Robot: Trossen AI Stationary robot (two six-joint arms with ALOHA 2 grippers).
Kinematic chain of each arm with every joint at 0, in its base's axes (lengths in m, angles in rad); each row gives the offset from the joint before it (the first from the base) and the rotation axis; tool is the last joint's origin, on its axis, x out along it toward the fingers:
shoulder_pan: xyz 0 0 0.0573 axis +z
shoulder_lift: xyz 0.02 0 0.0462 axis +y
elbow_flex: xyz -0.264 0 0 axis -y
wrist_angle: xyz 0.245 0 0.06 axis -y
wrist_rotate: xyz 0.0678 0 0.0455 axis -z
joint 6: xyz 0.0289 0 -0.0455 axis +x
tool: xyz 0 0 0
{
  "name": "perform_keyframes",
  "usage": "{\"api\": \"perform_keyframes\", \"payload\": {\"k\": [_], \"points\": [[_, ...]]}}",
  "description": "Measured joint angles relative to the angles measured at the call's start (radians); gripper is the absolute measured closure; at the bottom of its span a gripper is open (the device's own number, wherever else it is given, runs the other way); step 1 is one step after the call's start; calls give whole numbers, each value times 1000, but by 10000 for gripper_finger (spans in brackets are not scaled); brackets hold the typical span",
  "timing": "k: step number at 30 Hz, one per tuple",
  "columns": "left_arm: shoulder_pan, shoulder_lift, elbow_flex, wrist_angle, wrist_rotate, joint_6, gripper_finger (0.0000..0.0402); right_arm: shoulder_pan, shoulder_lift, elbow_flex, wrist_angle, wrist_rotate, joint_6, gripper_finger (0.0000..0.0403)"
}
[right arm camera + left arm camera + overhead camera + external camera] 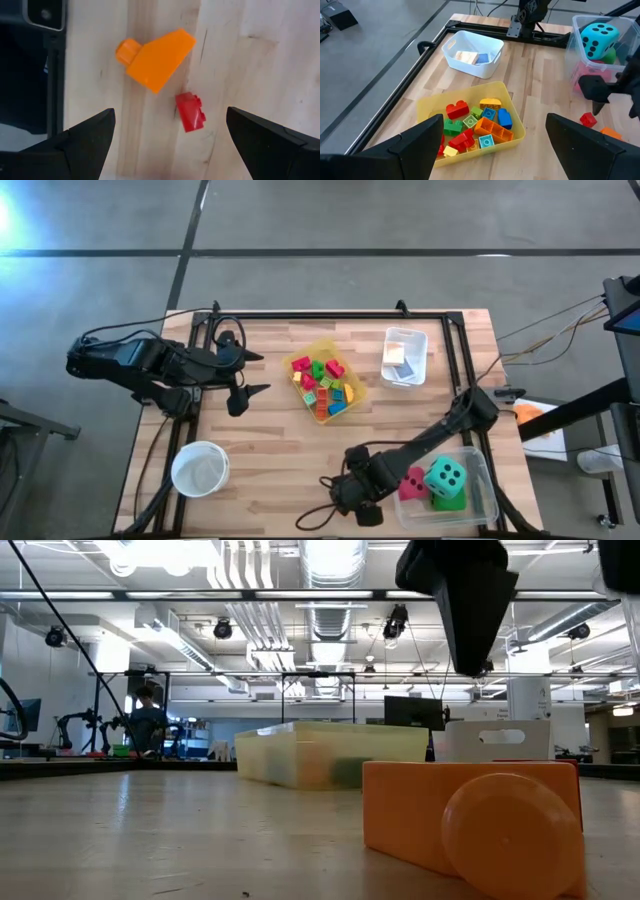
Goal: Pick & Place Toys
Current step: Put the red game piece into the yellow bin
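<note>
An orange block (157,57) and a small red block (190,112) lie on the wooden table near its front edge. My right gripper (170,145) hovers above them, open and pointing down, one finger on each side, touching neither. It also shows in the high view (355,502). The orange block lies close in the low view (470,820). A yellow bin (352,372) in the table's middle holds several coloured blocks (480,125). Teal (445,476), pink (412,484) and green (450,501) dice sit in a clear bin (482,470). My left gripper (248,375) is open and empty, left of the yellow bin.
A white bin (404,355) with a few small items stands at the far right. A round white bowl (200,468) sits at the near left. A black frame (330,315) runs along the table's far edge. Bare wood lies between the bowl and my right gripper.
</note>
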Motion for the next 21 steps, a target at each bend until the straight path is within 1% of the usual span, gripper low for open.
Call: {"api": "perform_keyframes", "payload": {"k": [3, 9, 15, 21], "points": [[0, 0, 0, 0, 0, 0, 51, -12, 17, -1, -3, -9, -2, 28], [0, 0, 0, 0, 0, 0, 51, -43, 44, -2, -10, -79, -4, 28], [0, 0, 0, 0, 0, 0, 51, -52, 63, -3, -10, -80, -19, 28], [0, 0, 0, 0, 0, 0, 50, -52, 99, -5, -14, -84, -78, 28]]}}
